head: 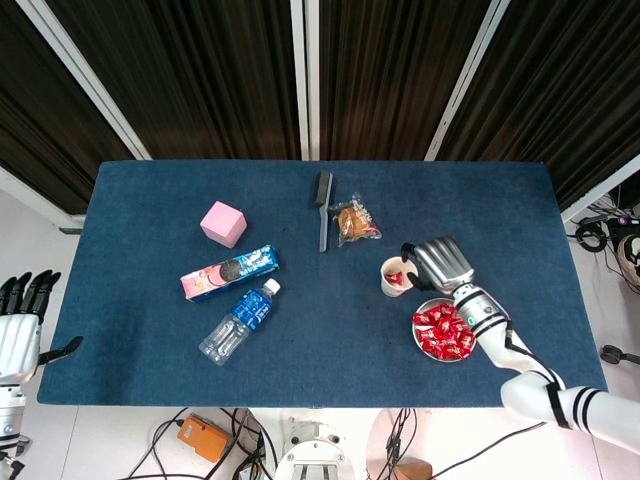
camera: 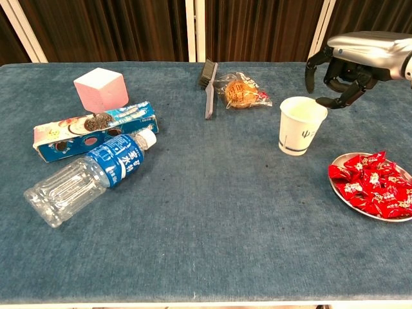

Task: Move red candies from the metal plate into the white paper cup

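while our right hand (camera: pixel 344 76) hovers empty, fingers apart, over the white paper cup (camera: pixel 301 125), red candies (camera: pixel 372 185) at lower right look light, crinkly; we pinched one by its wrapper edge.

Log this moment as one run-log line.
right hand: above white paper cup, holding nothing | one red candy in cup | metal plate: candies remain | left hand: off-table

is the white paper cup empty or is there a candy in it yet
Not empty: the head view shows a red candy inside the white paper cup. The right hand hovers over it, holding nothing.
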Robot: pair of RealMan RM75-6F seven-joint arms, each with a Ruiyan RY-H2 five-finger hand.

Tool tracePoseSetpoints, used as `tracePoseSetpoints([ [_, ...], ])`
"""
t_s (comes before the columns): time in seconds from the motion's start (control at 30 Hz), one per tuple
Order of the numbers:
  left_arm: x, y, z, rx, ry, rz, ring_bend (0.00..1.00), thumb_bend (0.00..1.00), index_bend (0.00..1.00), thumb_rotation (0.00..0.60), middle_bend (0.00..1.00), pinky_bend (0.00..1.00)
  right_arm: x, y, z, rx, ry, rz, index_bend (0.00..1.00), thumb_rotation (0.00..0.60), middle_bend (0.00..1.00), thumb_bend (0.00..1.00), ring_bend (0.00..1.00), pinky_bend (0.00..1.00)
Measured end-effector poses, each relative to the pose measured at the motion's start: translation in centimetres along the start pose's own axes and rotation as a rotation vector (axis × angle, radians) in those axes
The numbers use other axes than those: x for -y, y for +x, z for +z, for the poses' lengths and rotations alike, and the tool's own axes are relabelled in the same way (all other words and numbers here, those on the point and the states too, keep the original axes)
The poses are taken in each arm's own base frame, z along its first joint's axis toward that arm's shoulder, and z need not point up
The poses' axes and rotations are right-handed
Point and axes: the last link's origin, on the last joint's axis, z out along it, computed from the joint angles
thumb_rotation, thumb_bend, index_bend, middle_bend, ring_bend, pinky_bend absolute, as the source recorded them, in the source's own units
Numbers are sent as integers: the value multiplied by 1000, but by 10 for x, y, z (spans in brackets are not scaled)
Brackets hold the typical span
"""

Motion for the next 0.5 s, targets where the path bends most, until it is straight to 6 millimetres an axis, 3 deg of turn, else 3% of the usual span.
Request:
tracePoseSetpoints([
  [0.1, 1, 0, 0, -5, 4, 6, 0, 3, 90, 600, 87, 0, 3, 1, -2, -8, 6, -3, 327, 600, 915, 519, 1000, 1000],
  [0.2, 1, -1, 0, -6, 4, 0, 0, 3, 90, 600, 87, 0, 5, 4, -10, -32, 21, 5, 347, 600, 915, 511, 1000, 1000],
  [0.3, 2, -2, -1, -6, 5, -2, 0, 3, 90, 600, 87, 0, 3, 5, -26, -48, 43, 8, 413, 600, 915, 509, 1000, 1000],
  [0.5, 3, -1, 1, -14, -2, -4, 0, 3, 90, 600, 87, 0, -9, -12, -70, -16, 19, -40, 441, 600, 915, 509, 1000, 1000],
])
